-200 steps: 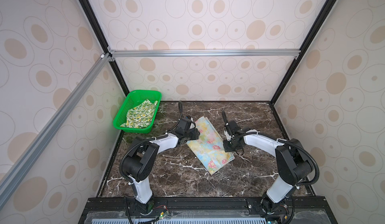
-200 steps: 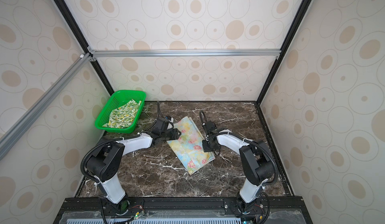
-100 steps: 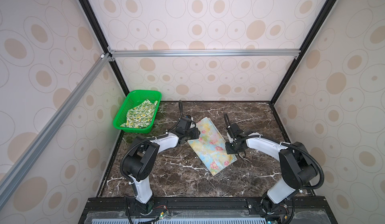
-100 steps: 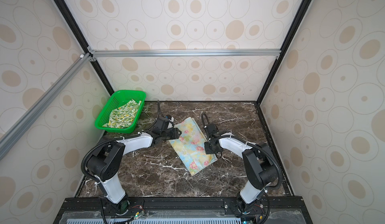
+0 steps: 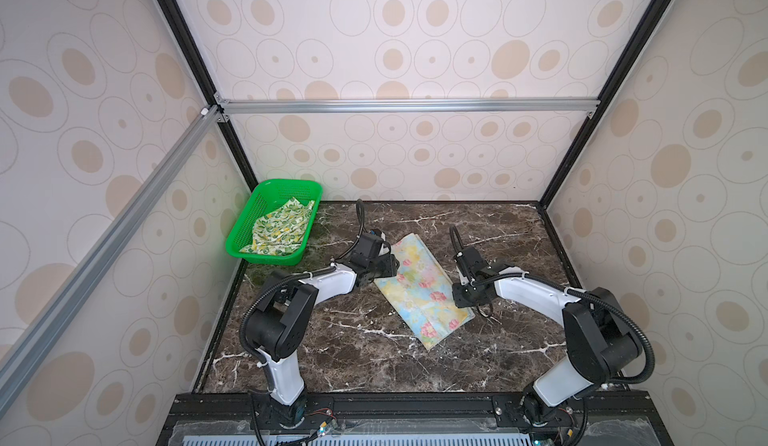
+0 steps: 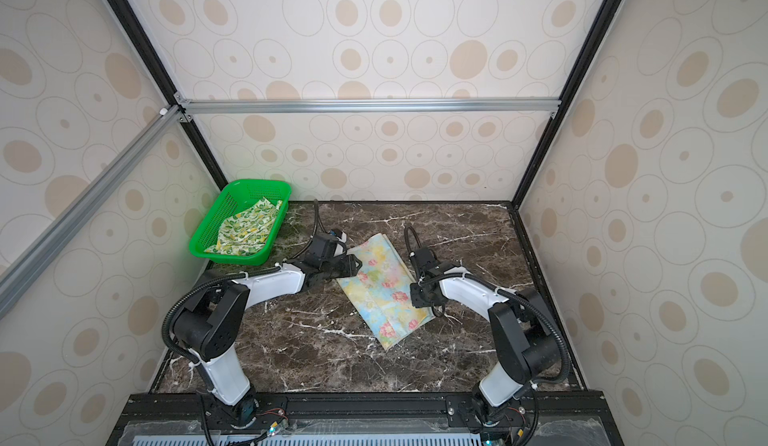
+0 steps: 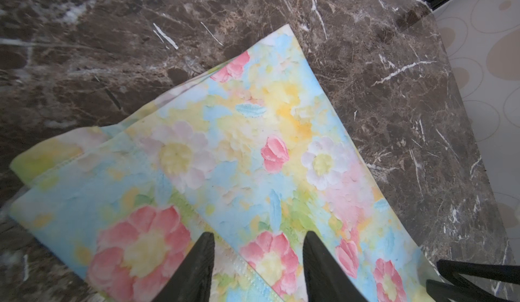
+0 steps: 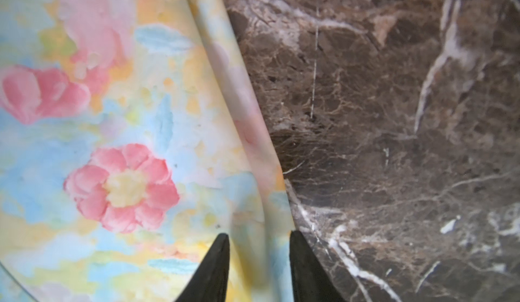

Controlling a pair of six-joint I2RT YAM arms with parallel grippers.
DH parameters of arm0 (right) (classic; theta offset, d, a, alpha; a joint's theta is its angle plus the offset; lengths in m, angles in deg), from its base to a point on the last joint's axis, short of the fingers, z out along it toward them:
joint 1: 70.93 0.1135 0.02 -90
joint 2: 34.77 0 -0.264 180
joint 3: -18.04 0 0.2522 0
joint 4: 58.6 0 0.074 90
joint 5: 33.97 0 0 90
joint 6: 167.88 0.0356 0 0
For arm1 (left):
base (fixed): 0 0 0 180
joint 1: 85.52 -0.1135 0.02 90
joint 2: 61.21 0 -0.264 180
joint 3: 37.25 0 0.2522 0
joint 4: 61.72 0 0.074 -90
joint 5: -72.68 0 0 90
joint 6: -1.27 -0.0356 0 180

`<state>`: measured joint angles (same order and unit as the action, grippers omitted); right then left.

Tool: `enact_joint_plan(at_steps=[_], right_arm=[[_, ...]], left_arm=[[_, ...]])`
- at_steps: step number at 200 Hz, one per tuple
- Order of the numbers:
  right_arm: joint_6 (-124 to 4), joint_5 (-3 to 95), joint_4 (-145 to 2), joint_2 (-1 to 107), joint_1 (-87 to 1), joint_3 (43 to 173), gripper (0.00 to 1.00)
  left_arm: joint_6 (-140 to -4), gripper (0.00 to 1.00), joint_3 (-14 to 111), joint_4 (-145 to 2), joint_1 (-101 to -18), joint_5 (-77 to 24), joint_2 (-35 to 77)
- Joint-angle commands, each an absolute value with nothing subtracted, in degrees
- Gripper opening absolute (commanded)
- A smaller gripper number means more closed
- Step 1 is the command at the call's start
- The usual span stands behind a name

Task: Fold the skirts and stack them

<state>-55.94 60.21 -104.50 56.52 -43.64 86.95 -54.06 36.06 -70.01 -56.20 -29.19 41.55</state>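
While both sets of jaws stand apart with nothing clamped, left gripper (image 7: 259,233) hovers over the folded pastel blue-yellow cloth skirt with pink flowers (image 7: 253,146); right gripper (image 8: 259,233) straddles its long edge. Skirt lies flat and diagonal on the dark brown marble tabletop (image 5: 353,340), between the arms. Cream lemon-print cloth skirt (image 5: 278,228) sits crumpled in the green plastic mesh basket (image 5: 286,182), far left corner.

Floral skirt (image 8: 121,185) sharp — partly covered by the grippers; lemon skirt (image 5: 282,228) half-hidden in basket (image 5: 266,258).

The left arm (image 5: 328,284) and right arm (image 5: 528,290) pair white shells with black joints; ribbed black cables (image 5: 362,219) loop off each wrist. The left gripper (image 7: 259,233) and right gripper (image 8: 259,233) carry black pointed fingers (image 7: 197,269).
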Motion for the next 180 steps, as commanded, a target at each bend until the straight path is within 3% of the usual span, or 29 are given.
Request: enact_joint_plan(at_steps=[1,21,33,45,62,71,108,180], right_arm=[[-55.11,61.39,-106.26,54.97,-43.75,86.99,0.47],[-55.71,61.76,-107.33,51.39,-42.38,87.99,0.47],[-55.48,60.85,-108.19,50.33,-40.72,88.98,0.43],[-53.96,58.22,-108.37,50.28,-39.32,89.40,0.33],[-50.97,54.68,-106.75,51.12,-37.64,88.21,0.08],[-49.15,52.38,-104.76,51.67,-37.53,86.73,0.00],[-45.53,52.91,-102.04,54.28,-37.68,83.14,0.00],[-49.44,57.35,-106.13,61.96,-42.74,85.51,0.00]], left_arm=[[-55.35,0.51,39.26,-71.03,-55.97,-27.46,42.40],[-56.97,0.48,41.34,-73.20,-56.02,-25.94,43.22],[-57.71,0.45,42.32,-73.68,-56.00,-25.85,43.93],[-58.27,0.38,43.36,-74.12,-55.99,-25.45,44.89],[-58.97,0.24,44.75,-74.82,-56.20,-24.61,46.68],[-59.27,0.19,45.42,-74.78,-56.40,-24.61,47.82],[-59.33,0.03,46.22,-74.47,-57.28,-25.23,50.88],[-58.51,0.00,41.90,-73.78,-58.01,-25.11,50.94]])
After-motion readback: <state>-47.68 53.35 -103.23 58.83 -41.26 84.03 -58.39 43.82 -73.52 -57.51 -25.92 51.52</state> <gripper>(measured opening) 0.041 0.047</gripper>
